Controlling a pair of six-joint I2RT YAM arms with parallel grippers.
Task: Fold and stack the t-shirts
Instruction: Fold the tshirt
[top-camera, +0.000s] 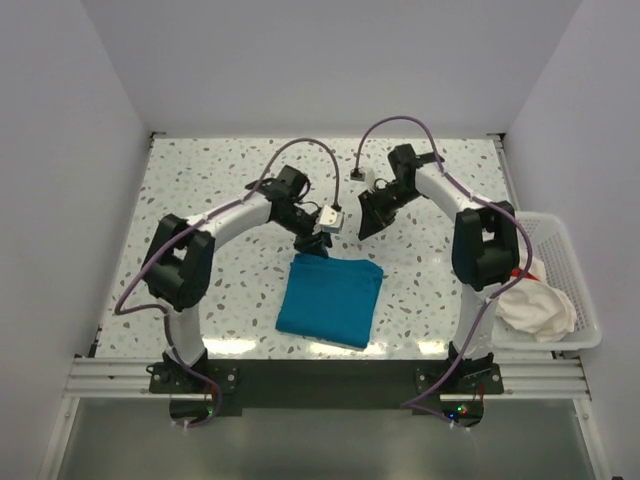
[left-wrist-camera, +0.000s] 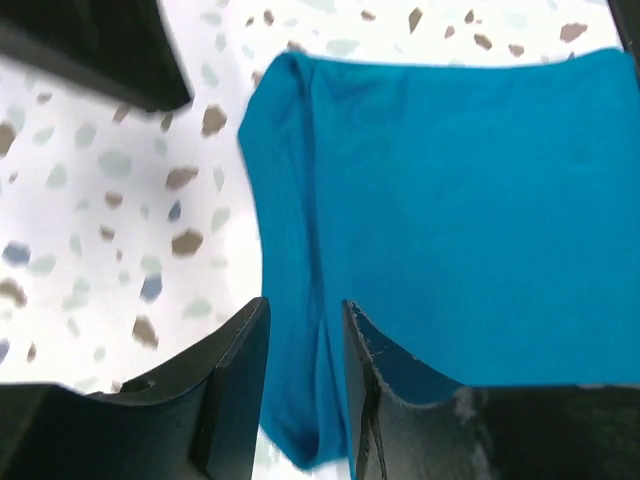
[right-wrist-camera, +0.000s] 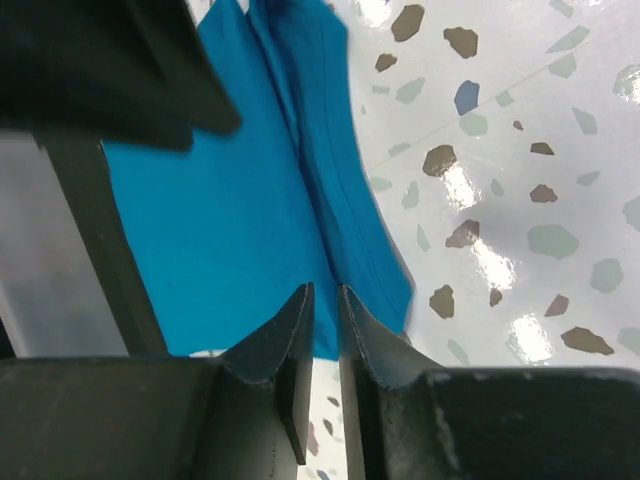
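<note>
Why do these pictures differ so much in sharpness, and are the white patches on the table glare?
Top external view: sharp, evenly lit, only soft shadows on the table. Left wrist view: softest, the teal shirt and table specks smeared, bare areas washed out white. Right wrist view: crisper; yes, the white patches are glare, and a dark shape at upper left is out of focus.

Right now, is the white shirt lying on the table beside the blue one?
No, the white shirt sits in the basket at the right, apart from the teal shirt on the table.

The right arm (top-camera: 481, 250) hides part of the white t-shirt (top-camera: 542, 306).
</note>
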